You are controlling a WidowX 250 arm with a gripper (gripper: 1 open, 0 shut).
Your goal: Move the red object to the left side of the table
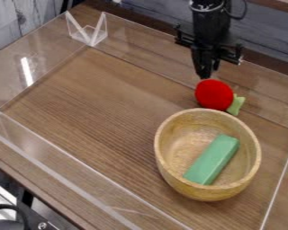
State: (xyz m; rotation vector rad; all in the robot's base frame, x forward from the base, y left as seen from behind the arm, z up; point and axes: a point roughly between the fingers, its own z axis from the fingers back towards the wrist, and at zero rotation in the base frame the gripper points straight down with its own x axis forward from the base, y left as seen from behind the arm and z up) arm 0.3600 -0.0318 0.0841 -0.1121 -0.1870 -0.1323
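Note:
The red object (212,93) is a small round red ball with a light green piece at its right, resting on the table (98,108) at the right side, just behind the wooden bowl. My black gripper (204,72) hangs pointing down directly above and slightly behind the ball, its fingers shut together with nothing between them. A small gap separates the fingertips from the ball's top.
A wooden bowl (171,157) holding a green rectangular block (214,159) sits at the front right. Low clear acrylic walls (44,54) edge the tabletop, with a clear folded piece (86,31) at the back left corner.

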